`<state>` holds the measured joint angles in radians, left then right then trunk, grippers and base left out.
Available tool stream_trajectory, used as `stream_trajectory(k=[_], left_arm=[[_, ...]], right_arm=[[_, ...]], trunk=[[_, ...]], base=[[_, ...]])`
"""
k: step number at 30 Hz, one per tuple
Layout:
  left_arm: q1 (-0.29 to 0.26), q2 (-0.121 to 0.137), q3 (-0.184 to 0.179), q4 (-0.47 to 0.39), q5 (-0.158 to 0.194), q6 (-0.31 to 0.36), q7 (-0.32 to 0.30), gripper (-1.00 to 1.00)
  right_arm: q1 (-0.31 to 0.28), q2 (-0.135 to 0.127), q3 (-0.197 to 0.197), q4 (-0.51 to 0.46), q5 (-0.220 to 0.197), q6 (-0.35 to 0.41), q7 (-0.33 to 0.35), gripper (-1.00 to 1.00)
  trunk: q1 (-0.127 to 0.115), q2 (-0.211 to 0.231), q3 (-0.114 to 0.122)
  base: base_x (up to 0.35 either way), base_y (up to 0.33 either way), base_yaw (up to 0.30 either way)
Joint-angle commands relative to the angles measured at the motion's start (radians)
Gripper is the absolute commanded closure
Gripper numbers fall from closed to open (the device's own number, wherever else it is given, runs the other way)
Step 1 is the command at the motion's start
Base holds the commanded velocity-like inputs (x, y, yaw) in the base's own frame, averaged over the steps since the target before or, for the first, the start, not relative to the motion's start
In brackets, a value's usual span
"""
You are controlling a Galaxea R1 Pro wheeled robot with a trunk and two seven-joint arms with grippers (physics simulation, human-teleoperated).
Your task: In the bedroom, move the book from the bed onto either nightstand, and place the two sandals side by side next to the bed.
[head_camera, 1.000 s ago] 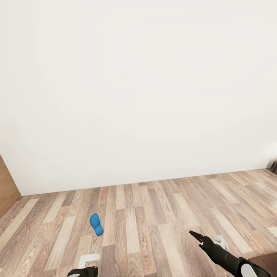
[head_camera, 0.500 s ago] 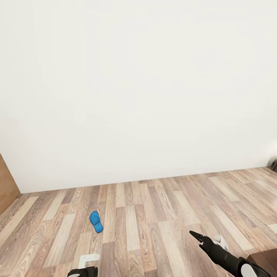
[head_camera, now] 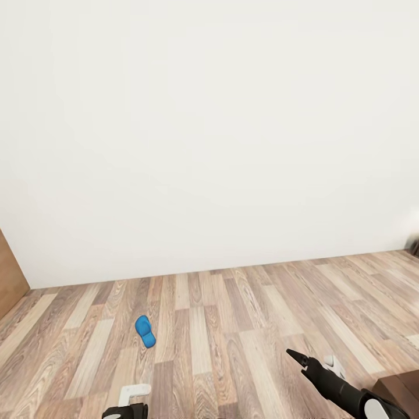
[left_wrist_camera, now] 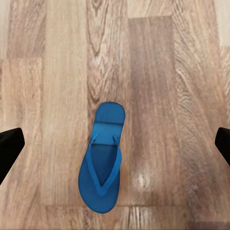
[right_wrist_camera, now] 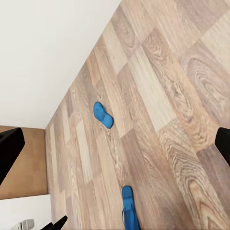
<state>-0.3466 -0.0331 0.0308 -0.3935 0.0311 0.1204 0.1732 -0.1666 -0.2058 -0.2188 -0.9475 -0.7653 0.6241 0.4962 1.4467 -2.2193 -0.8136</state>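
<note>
A blue sandal [head_camera: 145,331] lies on the wood-plank floor, left of centre and well short of the white wall. In the left wrist view a blue sandal [left_wrist_camera: 102,158] lies flat on the planks below my left gripper [left_wrist_camera: 115,148], which is open with its dark fingertips [left_wrist_camera: 9,146] far apart. The right wrist view takes in two blue sandals, one farther off [right_wrist_camera: 103,115] and one closer [right_wrist_camera: 129,208]. My right gripper [head_camera: 295,357] hangs open over bare floor at the lower right. The book, the bed and the nightstand are out of view.
A plain white wall [head_camera: 209,134] closes off the floor ahead. A brown wooden panel [head_camera: 10,279] stands at the left edge. A dark brown furniture corner [head_camera: 401,387] shows at the bottom right, and a small dark object [head_camera: 414,247] sits by the wall at the right.
The whole picture has shifted: floor and sandal sit slightly higher, and the dark furniture corner has come in at the bottom right. Both arms hold the same place in the view.
</note>
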Motion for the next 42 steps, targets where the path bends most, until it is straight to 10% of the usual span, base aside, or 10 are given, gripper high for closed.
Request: stream_trajectory(k=[1, 42], left_arm=[[0.000, -0.001, 0.003, -0.002, 0.003, 0.005, 0.002, -1.00], [0.000, 0.000, 0.006, -0.002, 0.003, 0.003, -0.001, -1.00]], right_arm=[[-0.001, 0.000, -0.002, 0.000, -0.005, 0.008, 0.001, -1.00], [-0.001, 0.000, -0.002, 0.001, -0.003, 0.008, 0.001, -1.00]], trunk=[[0.004, -0.008, -0.004], [0.154, -0.281, -0.134]], base=[[0.000, 0.000, 0.000], [0.000, 0.000, 0.000]])
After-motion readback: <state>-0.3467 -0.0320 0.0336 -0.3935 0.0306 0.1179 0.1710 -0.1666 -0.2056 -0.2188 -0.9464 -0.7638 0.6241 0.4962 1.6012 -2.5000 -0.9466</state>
